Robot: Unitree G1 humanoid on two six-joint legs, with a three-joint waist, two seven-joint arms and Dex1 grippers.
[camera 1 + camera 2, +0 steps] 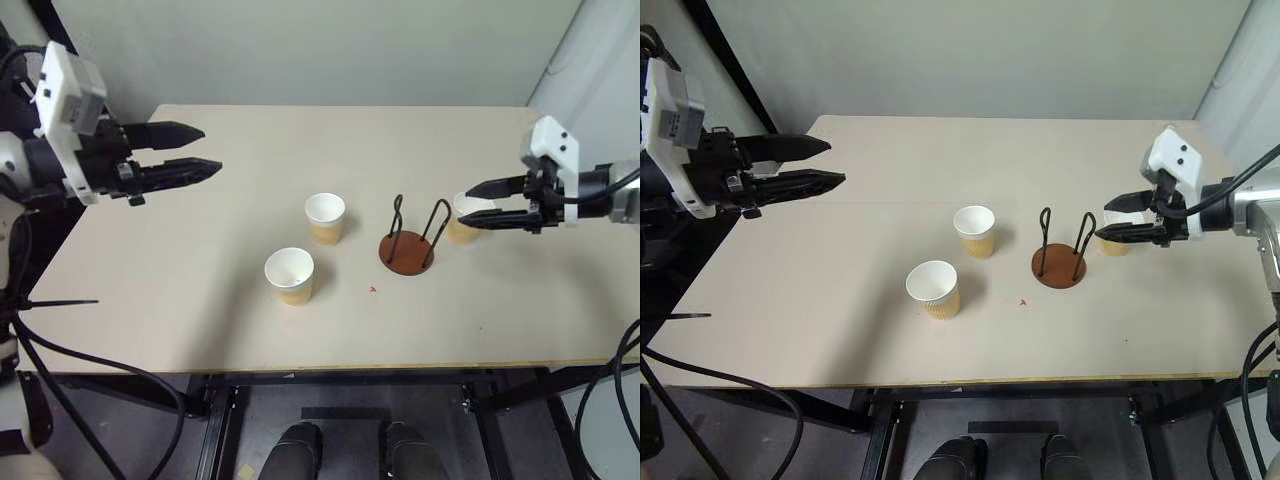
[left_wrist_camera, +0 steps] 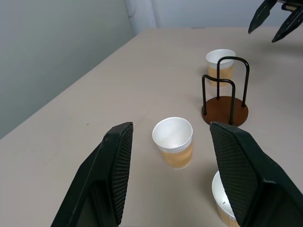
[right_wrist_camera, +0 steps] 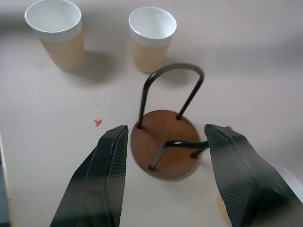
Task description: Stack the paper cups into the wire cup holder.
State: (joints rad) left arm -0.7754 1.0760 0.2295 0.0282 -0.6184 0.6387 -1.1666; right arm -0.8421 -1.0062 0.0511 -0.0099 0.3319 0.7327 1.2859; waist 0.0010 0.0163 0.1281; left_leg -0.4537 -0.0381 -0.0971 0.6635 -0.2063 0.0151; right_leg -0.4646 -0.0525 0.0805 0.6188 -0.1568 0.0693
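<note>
Smooth beige counter [image 1: 200,300]. Mid-counter: two tapered paper cups [image 1: 325,218], ribbed tan bodies, white rims; alongside, wire cup holder [image 1: 408,243], round reddish-brown disc, two bent black loops, empty. Third cup [image 1: 462,222] beyond, beneath right end effector [image 1: 475,210], spread. Left end effector [image 1: 205,150] spread, raised near left edge.

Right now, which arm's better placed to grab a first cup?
Probably right. Its gripper, fingers open, hovers at the cup beside the wire cup holder; the left gripper hangs far from every cup.
</note>
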